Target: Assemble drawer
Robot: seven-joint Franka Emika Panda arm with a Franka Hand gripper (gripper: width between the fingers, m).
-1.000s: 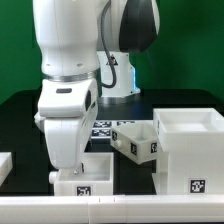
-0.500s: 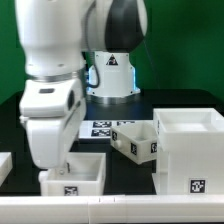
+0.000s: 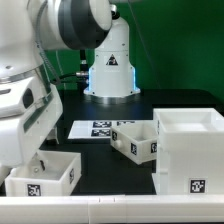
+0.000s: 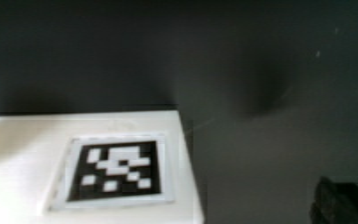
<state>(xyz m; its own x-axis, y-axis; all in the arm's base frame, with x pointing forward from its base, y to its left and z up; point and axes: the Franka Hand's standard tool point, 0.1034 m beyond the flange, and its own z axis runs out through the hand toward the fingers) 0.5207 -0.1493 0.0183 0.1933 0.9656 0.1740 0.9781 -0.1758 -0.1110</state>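
Observation:
The drawer's large cube-shaped housing (image 3: pixel 190 150) stands at the exterior view's right, open side up. One knobbed tray (image 3: pixel 135 140) lies tilted against its left side. A second tray (image 3: pixel 50 172) sits at the front left, a tag on its front wall. My gripper (image 3: pixel 24 158) reaches down at that tray's left end, its fingertips hidden there. In the wrist view a tagged white face of the tray (image 4: pixel 119 165) fills the lower left. One dark finger (image 4: pixel 350 203) shows far out over the black table; the jaws stand wide, clamping nothing.
The marker board (image 3: pixel 98 128) lies flat behind the trays, in front of the arm's white base (image 3: pixel 110 70). A white rail (image 3: pixel 120 208) runs along the table's front edge. My bulky arm (image 3: pixel 30 70) fills the exterior view's left.
My arm has swung toward the exterior view's left, and the front tray has slid left with it. The other tray and the housing have not moved.

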